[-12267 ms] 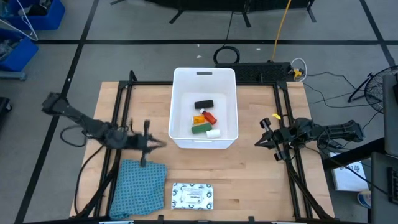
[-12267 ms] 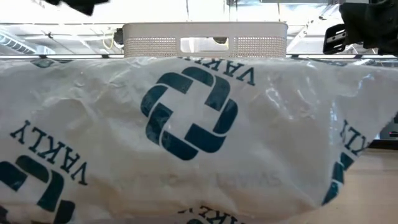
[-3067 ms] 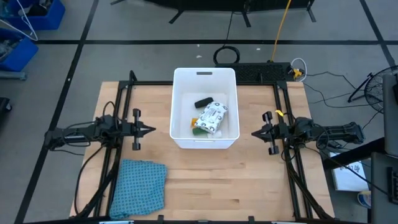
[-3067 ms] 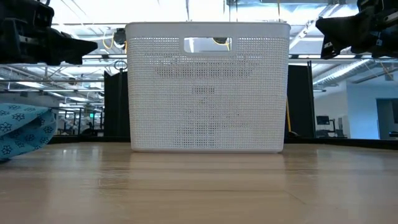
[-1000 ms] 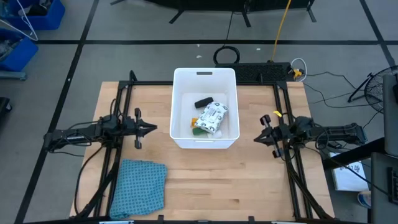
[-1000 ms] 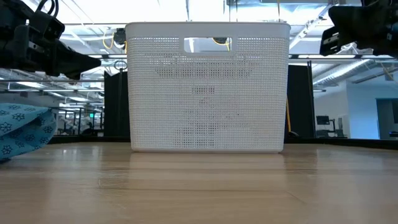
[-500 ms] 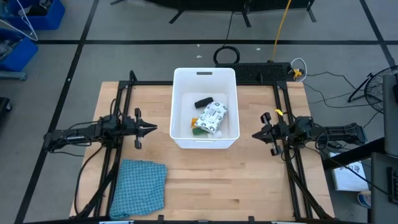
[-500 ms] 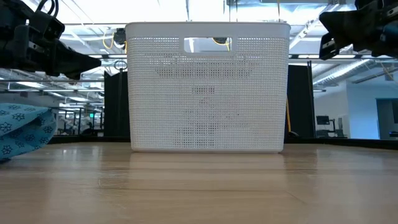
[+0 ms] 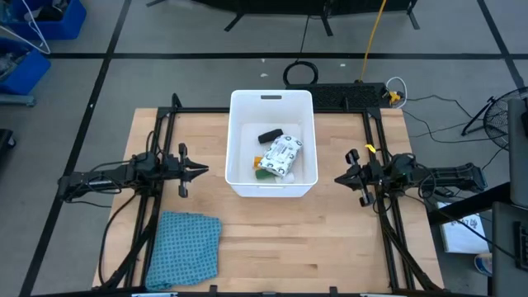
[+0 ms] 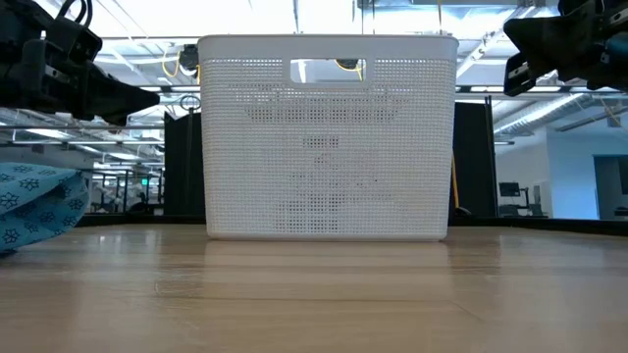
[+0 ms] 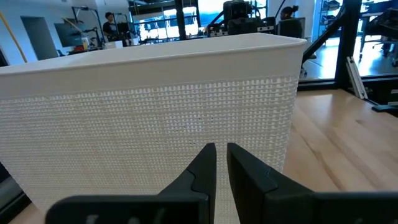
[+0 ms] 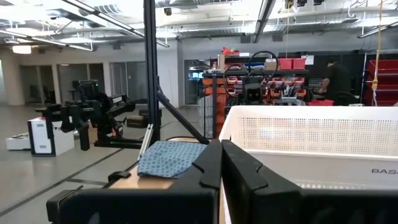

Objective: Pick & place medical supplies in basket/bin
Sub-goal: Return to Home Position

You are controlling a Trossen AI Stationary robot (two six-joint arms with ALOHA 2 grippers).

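The white tub point(image 9: 241, 177) stands mid-table on its base; it also shows in the low view point(image 10: 324, 147). Inside lie the white packet with green-black print point(image 9: 282, 155), tilted over the smaller items, a black oblong point(image 9: 271, 136), a green piece point(image 9: 264, 173) and a bit of orange point(image 9: 257, 160). The tiny white piece is partly hidden. My left gripper point(image 9: 202, 171) hovers left of the tub, slightly open and holding nothing, pointing at the tub's wall point(image 11: 155, 106). My right gripper point(image 9: 338, 178) hovers right of the tub, shut and also holding nothing.
A teal-blue cloth point(image 9: 183, 247) lies crumpled at the near left of the table and also shows in the low view point(image 10: 34, 201). Black frame rails point(image 9: 157, 140) run along both table sides. Bare wood lies near of the tub. People stand far off in the room point(image 11: 111, 25).
My right gripper has shifted slightly toward the far edge, staying shut. The tub has not moved, but the white packet now lies in it.
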